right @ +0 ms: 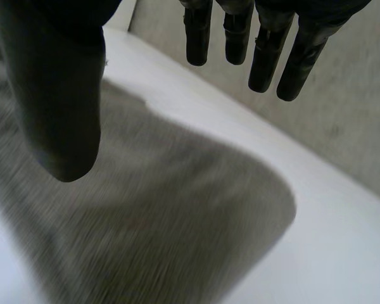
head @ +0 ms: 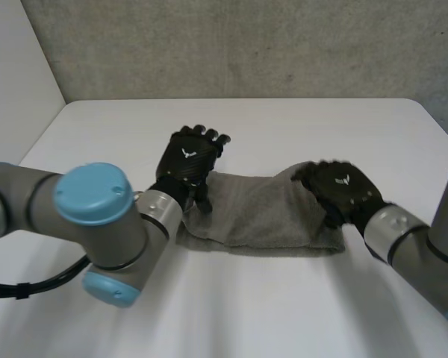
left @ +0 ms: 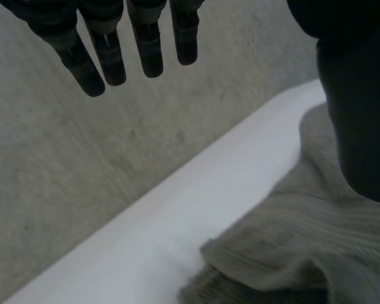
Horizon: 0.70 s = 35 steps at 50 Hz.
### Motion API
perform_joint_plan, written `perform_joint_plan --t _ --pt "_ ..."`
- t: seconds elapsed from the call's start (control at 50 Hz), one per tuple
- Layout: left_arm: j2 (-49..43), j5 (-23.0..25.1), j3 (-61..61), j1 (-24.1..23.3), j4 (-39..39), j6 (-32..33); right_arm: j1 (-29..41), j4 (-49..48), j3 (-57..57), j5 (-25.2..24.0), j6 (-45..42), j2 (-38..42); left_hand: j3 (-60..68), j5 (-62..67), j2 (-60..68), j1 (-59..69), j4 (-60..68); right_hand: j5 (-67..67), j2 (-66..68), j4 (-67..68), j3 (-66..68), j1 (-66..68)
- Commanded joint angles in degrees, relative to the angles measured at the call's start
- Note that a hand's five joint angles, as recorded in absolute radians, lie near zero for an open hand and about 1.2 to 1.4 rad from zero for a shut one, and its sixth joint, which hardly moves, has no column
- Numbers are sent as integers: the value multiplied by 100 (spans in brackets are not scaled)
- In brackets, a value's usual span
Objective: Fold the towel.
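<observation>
A grey towel (head: pixel 261 216) lies folded into a long band across the middle of the white table (head: pixel 284 127). My left hand (head: pixel 187 168) hovers at the towel's left end, fingers straight and apart, thumb down beside the cloth; it holds nothing. In the left wrist view the towel (left: pixel 304 247) lies under the thumb (left: pixel 358 114), its edge rumpled. My right hand (head: pixel 342 190) is over the towel's right end, open with straight fingers (right: pixel 266 50) and nothing between them and the thumb. The towel (right: pixel 158 221) spreads flat below that palm.
A grey wall (head: pixel 246 45) stands behind the table's far edge. Bare white table surrounds the towel, in front of it and to both sides. My left arm's elbow (head: pixel 97 224) bulks low at the front left.
</observation>
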Motion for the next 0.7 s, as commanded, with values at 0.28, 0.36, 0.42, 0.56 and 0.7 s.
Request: perform_joint_plan --t 0.28,0.36,0.42,0.56,0.7 --pt "-823 -873 398 -54 -895 33 -121 -521 555 750 -346 616 -296 -1164 -348 -375 -350 3883 4020 4009 3978 3925" --pt "-718 -1039 214 -220 -895 7 -86 -556 415 1215 -950 624 -279 -1147 -331 -358 -333 6312 6450 6438 6407 6355" --pt "-596 -1145 135 -379 -895 -46 -68 -574 284 1391 -1373 616 -296 -1163 -348 -375 -350 6316 6454 6442 6411 6358" --pt "-164 -1277 -32 -432 -895 -55 37 -618 -113 1497 -2060 616 -313 -1180 -365 -392 -367 6316 6454 6442 6411 6358" --pt "266 -1399 -111 -283 -895 -64 1265 -784 -911 1436 -2692 668 -330 -1197 -381 -409 -384 6316 6454 6442 6411 6358"
